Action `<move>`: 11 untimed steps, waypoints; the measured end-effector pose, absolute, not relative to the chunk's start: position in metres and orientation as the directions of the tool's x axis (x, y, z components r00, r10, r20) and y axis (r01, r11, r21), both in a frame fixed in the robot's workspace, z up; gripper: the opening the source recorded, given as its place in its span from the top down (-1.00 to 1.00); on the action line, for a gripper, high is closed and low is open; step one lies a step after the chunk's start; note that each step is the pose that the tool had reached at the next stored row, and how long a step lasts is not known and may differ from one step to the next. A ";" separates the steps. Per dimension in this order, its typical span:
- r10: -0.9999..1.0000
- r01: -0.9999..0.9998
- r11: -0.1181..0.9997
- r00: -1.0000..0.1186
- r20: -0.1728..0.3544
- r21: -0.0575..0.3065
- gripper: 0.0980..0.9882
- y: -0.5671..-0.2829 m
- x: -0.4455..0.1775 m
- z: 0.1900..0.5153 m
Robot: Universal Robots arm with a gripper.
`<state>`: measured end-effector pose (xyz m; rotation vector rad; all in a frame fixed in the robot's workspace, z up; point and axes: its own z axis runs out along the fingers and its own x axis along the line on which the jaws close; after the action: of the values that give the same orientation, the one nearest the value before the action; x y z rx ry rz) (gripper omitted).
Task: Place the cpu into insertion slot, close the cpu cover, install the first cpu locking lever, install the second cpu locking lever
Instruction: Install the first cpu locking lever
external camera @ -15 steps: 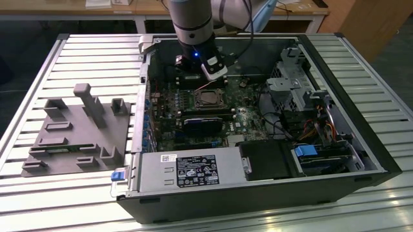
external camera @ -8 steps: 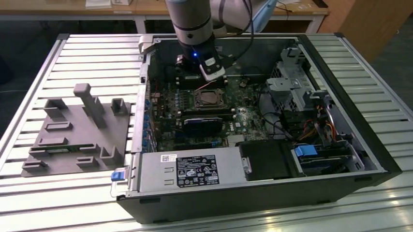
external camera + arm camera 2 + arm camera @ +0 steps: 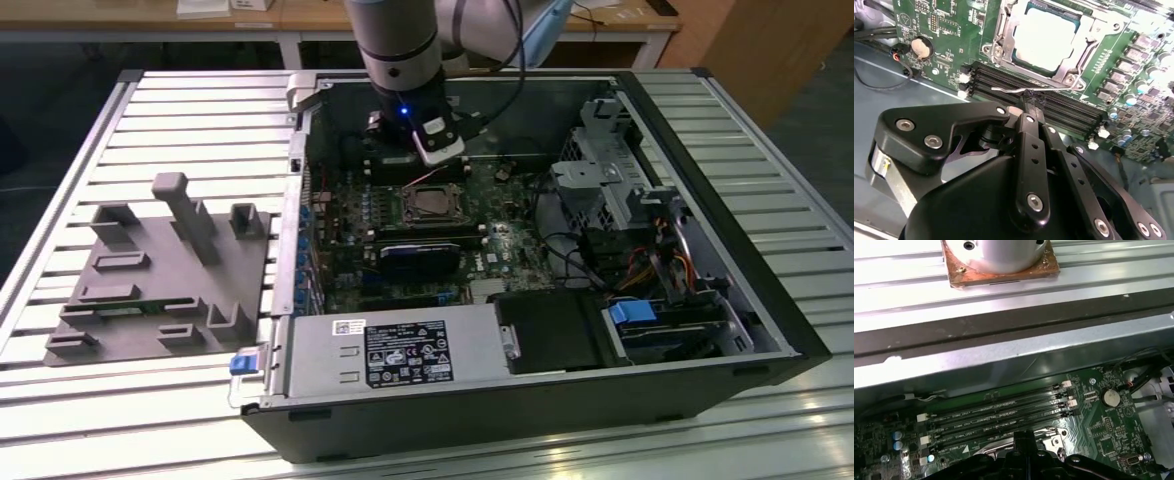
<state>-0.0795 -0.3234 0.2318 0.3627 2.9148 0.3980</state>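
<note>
The cpu [image 3: 1046,40], a flat silvery square, lies in the insertion slot [image 3: 430,204] on the green motherboard. The cpu cover [image 3: 1004,27], a silvery frame, lies flat around it. A thin wire locking lever [image 3: 1059,88] runs along the socket edge that faces the memory slots. My gripper [image 3: 1028,97] hangs inside the case just behind the socket [image 3: 430,160]. Its black fingers [image 3: 1026,145] meet at the tips on this lever. In the first wrist view the fingertips [image 3: 1024,437] sit beside a metal corner of the socket [image 3: 1053,436].
Long black memory slots [image 3: 1064,112] lie directly under the fingertips. A coin battery [image 3: 921,47] and cables sit near the case wall. The power supply [image 3: 387,350] and drive cage [image 3: 614,180] fill other parts of the case. A grey fixture block [image 3: 160,270] stands on the exterior view's left.
</note>
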 end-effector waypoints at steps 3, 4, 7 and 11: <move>0.273 0.225 0.932 -0.952 -0.141 0.284 0.99 -0.322 -0.078 0.230; 0.276 0.229 0.931 -0.951 -0.141 0.284 0.99 -0.321 -0.078 0.230; 0.286 0.238 0.929 -0.948 -0.141 0.284 0.99 -0.320 -0.076 0.228; 0.295 0.247 0.926 -0.945 -0.141 0.284 0.99 -0.318 -0.074 0.225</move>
<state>-0.0738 -0.3182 0.2253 0.4126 2.9041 0.3929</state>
